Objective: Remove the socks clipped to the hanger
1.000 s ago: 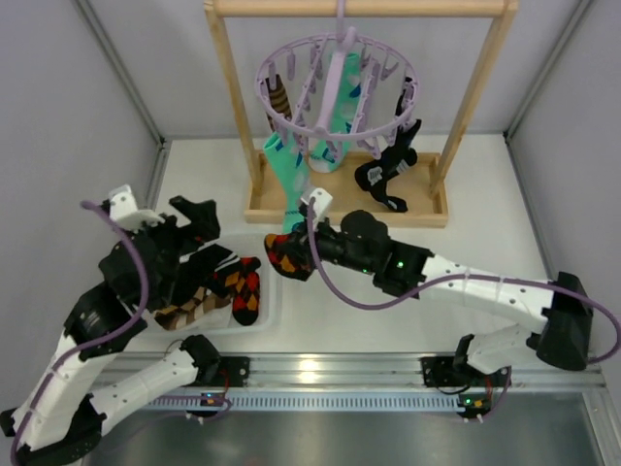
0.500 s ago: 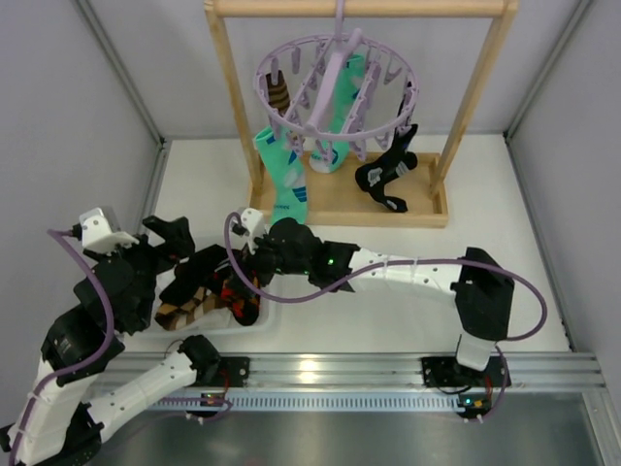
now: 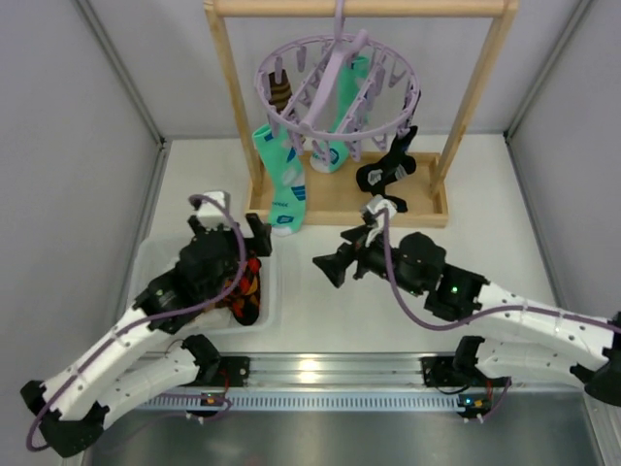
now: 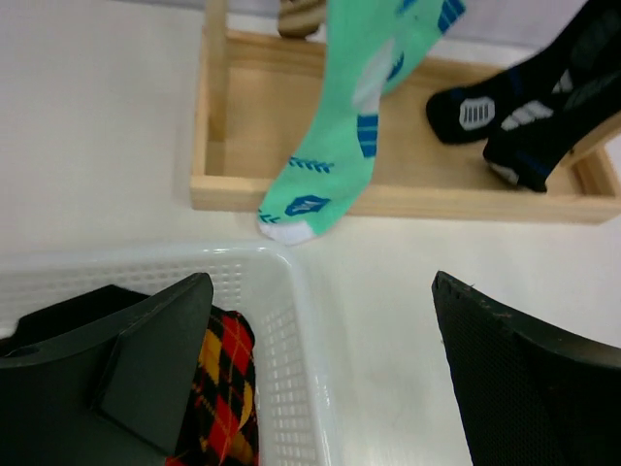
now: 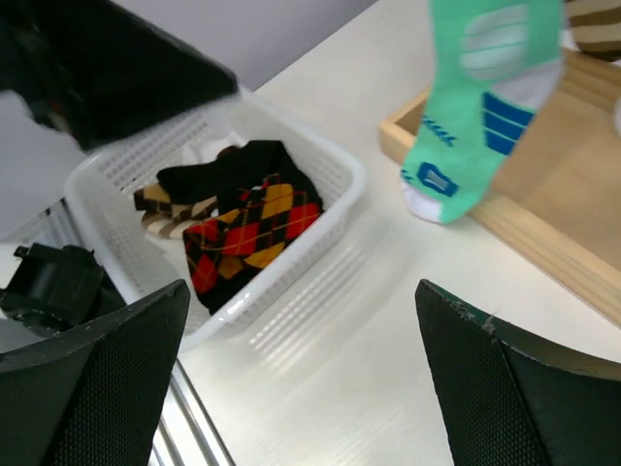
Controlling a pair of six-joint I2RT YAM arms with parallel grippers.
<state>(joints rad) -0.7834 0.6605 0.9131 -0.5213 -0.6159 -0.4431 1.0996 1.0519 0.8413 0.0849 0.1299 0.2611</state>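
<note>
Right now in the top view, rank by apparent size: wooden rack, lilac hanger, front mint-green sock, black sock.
1. wooden rack
2. lilac hanger, though it hangs nearer the camera, which enlarges it
3. front mint-green sock and black sock: they look about alike, so unranked.

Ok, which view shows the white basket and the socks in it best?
The right wrist view: the whole basket is visible, with the diamond-patterned sock and others inside. In the top external view the left arm covers most of the basket. The left wrist view shows only one corner.
</note>
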